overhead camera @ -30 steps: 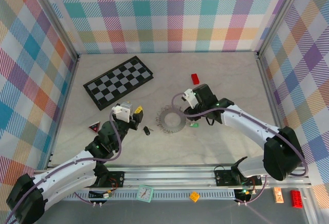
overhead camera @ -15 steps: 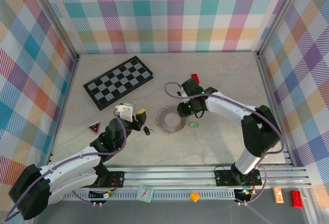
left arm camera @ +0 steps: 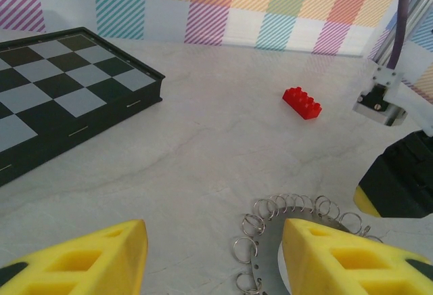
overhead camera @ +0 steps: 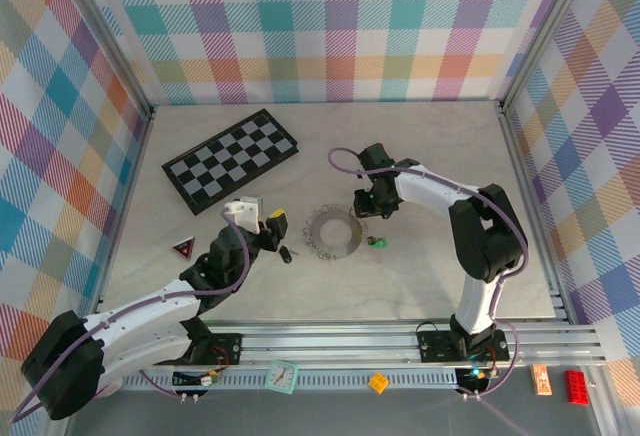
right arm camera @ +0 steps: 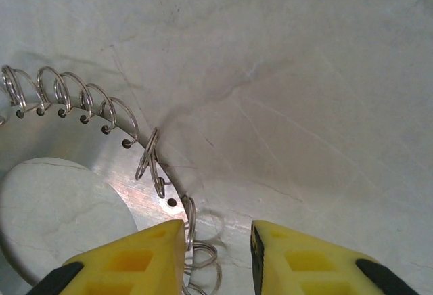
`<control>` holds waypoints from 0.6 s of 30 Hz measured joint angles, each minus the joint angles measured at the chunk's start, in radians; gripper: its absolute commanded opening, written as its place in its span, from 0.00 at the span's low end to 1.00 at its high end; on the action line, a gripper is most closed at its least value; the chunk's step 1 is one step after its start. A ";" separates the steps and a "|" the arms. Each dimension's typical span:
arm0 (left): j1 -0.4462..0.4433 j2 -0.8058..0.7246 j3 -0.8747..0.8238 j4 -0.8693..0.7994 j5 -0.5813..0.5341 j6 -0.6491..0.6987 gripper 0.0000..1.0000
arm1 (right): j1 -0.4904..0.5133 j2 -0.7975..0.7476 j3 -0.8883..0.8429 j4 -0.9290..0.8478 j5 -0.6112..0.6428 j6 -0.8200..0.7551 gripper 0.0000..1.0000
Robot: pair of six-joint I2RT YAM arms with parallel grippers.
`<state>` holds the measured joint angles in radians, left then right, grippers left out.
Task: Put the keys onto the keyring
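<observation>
The keyring (overhead camera: 333, 233) is a silvery disc with small wire rings along its rim, lying flat mid-table. The black key (overhead camera: 288, 253) lies just left of it and the green key (overhead camera: 378, 242) just right. My left gripper (overhead camera: 277, 233) hovers over the black key, open, its yellow fingers (left arm camera: 81, 261) wide apart with bare table between them and the keyring's rim (left arm camera: 267, 258) at the right finger. My right gripper (overhead camera: 366, 212) sits low at the keyring's right edge (right arm camera: 101, 173). It is open (right arm camera: 218, 254), with a narrow gap, and a small rim ring touches its left finger.
A folded chessboard (overhead camera: 230, 159) lies at the back left. A small red triangle piece (overhead camera: 183, 247) sits near the left wall. A red block (left arm camera: 302, 102) lies beyond the keyring. Checkered walls enclose the table on three sides.
My right arm has swung in and its gripper has come down at the keyring's right rim, jaws narrowing. My left gripper has crept right toward the black key.
</observation>
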<state>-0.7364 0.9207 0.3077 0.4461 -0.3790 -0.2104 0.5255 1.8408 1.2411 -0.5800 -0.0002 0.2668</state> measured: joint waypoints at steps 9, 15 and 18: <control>0.000 0.000 0.000 0.000 0.000 -0.003 0.54 | -0.004 0.034 0.004 0.002 -0.051 0.019 0.23; 0.000 0.000 0.000 0.000 0.000 -0.003 0.54 | -0.008 0.048 0.014 0.002 -0.066 0.026 0.18; 0.000 0.000 0.000 0.000 -0.001 -0.003 0.54 | -0.009 0.055 0.021 0.001 -0.068 0.026 0.16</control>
<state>-0.7364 0.9207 0.3077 0.4461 -0.3798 -0.2134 0.5167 1.8961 1.2625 -0.5789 -0.0685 0.2924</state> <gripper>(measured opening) 0.541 0.170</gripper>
